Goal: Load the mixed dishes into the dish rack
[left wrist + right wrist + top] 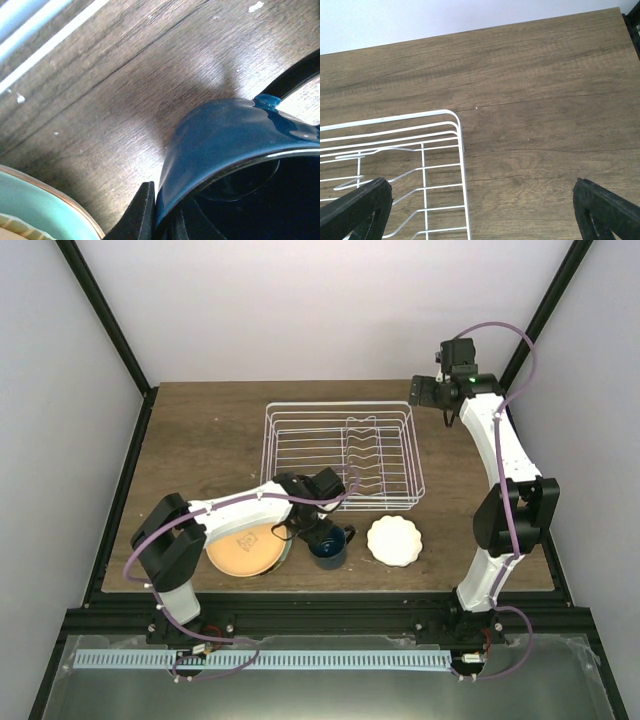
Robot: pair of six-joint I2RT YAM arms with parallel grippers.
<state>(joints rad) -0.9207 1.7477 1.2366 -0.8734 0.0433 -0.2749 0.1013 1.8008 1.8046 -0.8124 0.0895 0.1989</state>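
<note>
Only the left gripper [316,527] was near, pinched shut on the rim of the dark blue mug [328,550], with the dish rack [340,455] just behind it; the right gripper [428,392] hung wide open at the rack's far corner.

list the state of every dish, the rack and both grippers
dark blue mug, upright, rim gripped
orange-yellow plate, flat on the mint-green plate
mint-green plate, flat, mostly covered
white scalloped dish, flat on the table, outside the rack
dish rack, empty
left gripper, shut on the mug's rim
right gripper, open, holding nothing
</note>
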